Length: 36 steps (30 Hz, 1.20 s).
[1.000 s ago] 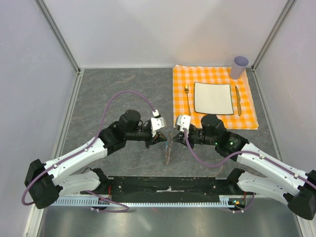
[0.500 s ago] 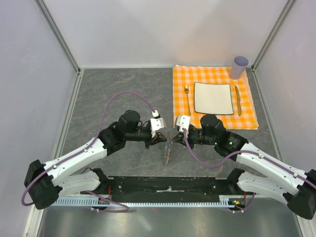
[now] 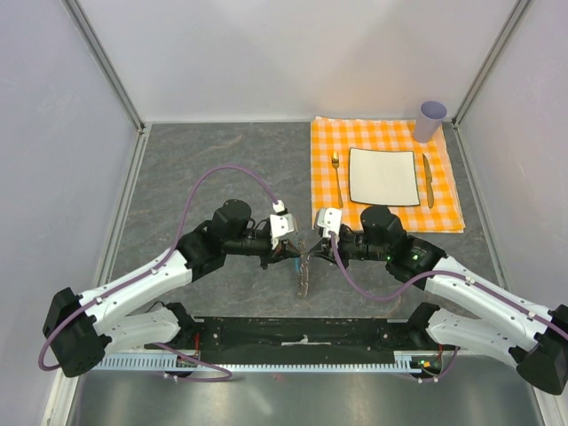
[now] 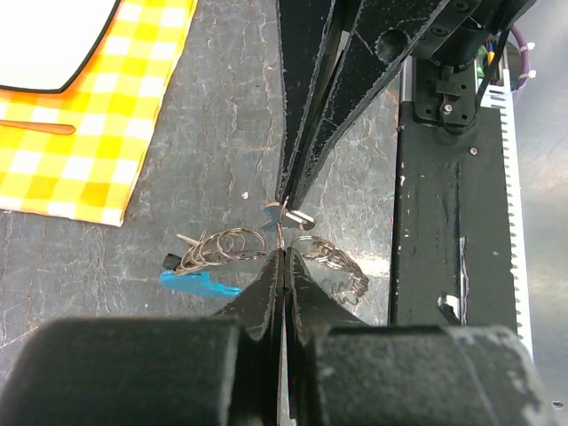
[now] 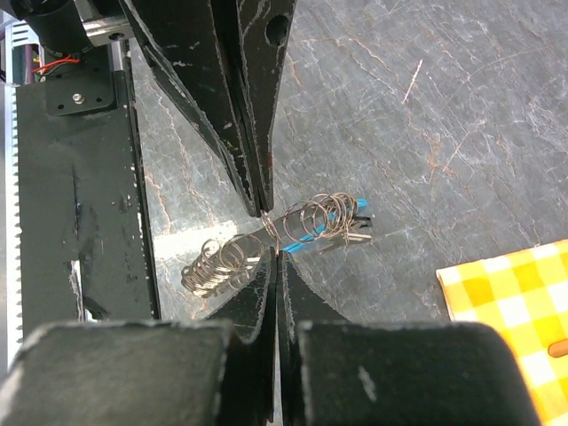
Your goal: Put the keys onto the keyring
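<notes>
The keyring [image 3: 303, 275] is a chain of thin metal rings with a bright-blue tag [image 4: 200, 282] and a small black fob [image 4: 169, 262]. It hangs between both grippers, well above the grey table. My left gripper [image 4: 284, 250] is shut on a ring in the chain's middle. My right gripper [image 5: 277, 254] is shut on a ring right beside it, so the two meet tip to tip [image 3: 304, 251]. One ring cluster [image 5: 217, 262] hangs to one side. The other [image 5: 319, 217] hangs with the tag and a small key [image 5: 357, 232].
An orange checked cloth [image 3: 444, 209] lies at the back right with a white square plate [image 3: 383, 175], a fork [image 3: 336, 173], a knife [image 3: 427, 177] and a lilac cup [image 3: 431, 118]. The black base rail [image 3: 302, 335] runs along the near edge, close below the grippers.
Both grippers stay tip to tip on the chain. The left wrist has shifted slightly toward the near edge, and the hanging rings have swung a little.
</notes>
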{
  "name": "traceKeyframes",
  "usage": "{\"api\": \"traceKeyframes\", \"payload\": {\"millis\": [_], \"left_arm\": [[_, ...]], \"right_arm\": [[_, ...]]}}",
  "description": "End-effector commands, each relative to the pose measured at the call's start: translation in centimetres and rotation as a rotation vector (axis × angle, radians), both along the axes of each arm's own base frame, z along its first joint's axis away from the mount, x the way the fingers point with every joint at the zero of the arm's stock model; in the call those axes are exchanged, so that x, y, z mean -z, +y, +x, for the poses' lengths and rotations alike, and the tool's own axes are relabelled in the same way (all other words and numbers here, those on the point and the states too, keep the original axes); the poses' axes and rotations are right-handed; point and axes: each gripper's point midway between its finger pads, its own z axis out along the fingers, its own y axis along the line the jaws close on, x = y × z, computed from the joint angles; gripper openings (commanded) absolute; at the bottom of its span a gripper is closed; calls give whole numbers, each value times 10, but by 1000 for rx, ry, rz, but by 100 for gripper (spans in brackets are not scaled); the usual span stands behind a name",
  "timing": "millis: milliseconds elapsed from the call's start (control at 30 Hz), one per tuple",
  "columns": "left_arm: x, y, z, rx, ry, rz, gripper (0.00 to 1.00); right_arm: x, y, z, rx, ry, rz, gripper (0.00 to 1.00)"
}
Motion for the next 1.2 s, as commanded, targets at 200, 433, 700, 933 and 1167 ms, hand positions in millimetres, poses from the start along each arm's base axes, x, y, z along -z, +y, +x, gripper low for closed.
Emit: {"api": "traceKeyframes", "payload": {"millis": [200, 433, 700, 933, 1167], "left_arm": [[-38, -6, -5, 45, -84, -134, 2], [-41, -3, -9, 70, -97, -150, 2], [-43, -2, -15, 126, -66, -170, 2], [-41, -3, -16, 141, -58, -169, 2], [-40, -3, -15, 138, -48, -163, 2]], "right_arm": [[-13, 6, -7, -60, -44, 55, 0], [-11, 6, -8, -64, -40, 47, 0], [-15, 6, -11, -80, -53, 58, 0], [-23, 6, -14, -91, -72, 84, 0], [-28, 5, -17, -103, -80, 105, 0]]}}
